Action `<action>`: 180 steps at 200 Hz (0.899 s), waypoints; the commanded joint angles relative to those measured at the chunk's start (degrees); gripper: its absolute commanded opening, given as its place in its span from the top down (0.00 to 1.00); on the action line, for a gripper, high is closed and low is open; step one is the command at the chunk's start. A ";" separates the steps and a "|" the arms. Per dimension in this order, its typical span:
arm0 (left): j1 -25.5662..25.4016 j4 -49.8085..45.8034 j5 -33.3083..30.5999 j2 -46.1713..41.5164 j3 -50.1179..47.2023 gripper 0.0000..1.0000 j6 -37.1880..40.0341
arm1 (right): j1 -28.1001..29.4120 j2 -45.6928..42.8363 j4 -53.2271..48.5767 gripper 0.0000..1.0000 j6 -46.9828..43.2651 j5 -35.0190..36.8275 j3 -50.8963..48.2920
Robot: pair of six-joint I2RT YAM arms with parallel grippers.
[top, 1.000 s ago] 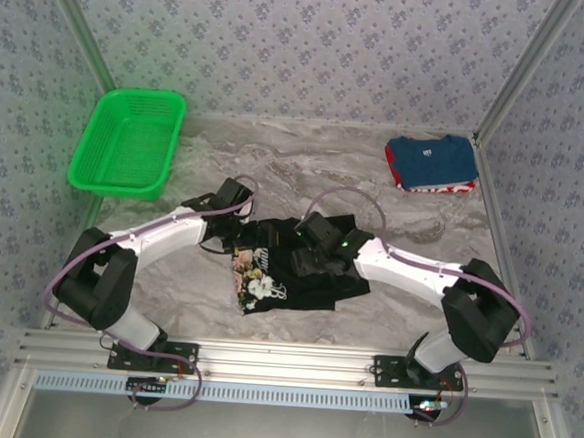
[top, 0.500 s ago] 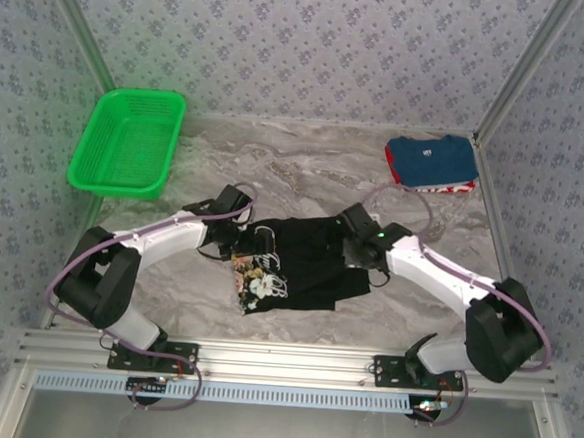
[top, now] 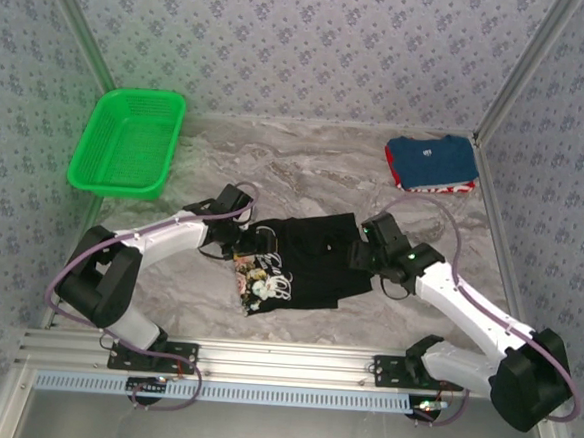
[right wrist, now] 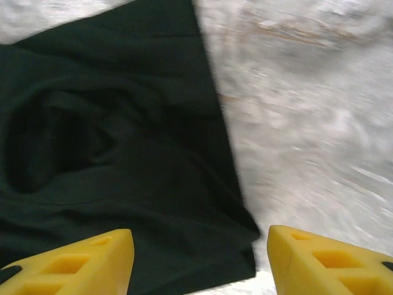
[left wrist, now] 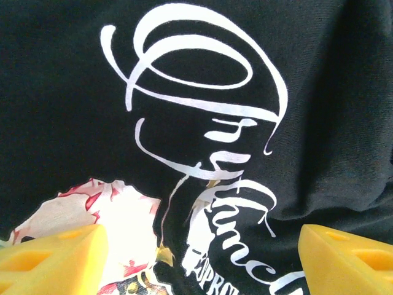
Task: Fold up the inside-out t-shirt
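- Top external view: the marble table (top: 315, 171) carries everything. The inside-out t-shirt (top: 314, 261) lies on its near middle, bunched into a rough rectangle between the two arms.
- Long axis of the t-shirt: left to right, with the right end angled slightly toward the far side. The printed end points to the near left.
- Green basket (top: 127, 142): far left, well apart from the work. Folded blue shirt (top: 431, 164): far right corner, also well apart. Judgement: both are parked out of reach to leave folding room.
- Left gripper (left wrist: 202, 232): jaws wide, nothing between them, poised directly over the white lettering (left wrist: 202, 123). Contact with the cloth cannot be told.
- Right gripper (right wrist: 199, 232): jaws apart and empty, straddling the t-shirt's right edge near a corner. This view is blurred.
- Judgement: one gripper at each end suits taking opposite ends to spread or fold the cloth.
- Print patch (top: 262, 282): multicoloured, at the near-left end.
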 commanded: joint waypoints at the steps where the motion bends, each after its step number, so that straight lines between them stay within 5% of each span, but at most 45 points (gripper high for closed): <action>1: 0.22 0.63 0.97 0.21 0.63 0.19 1.20 | 1.39 5.81 7.75 0.36 -5.66 -2.65 2.52; 49: 0.23 -0.34 0.53 -0.10 0.76 0.19 1.65 | 3.49 19.91 10.95 0.35 -9.56 -6.13 11.79; 127: 0.18 -1.35 0.13 -0.58 1.07 0.19 2.00 | 8.16 25.73 10.95 0.41 -1.16 -7.14 12.34; 180: 0.15 -1.41 -0.27 -0.16 0.79 0.19 2.56 | 5.17 28.03 7.24 0.81 -3.69 -1.82 18.27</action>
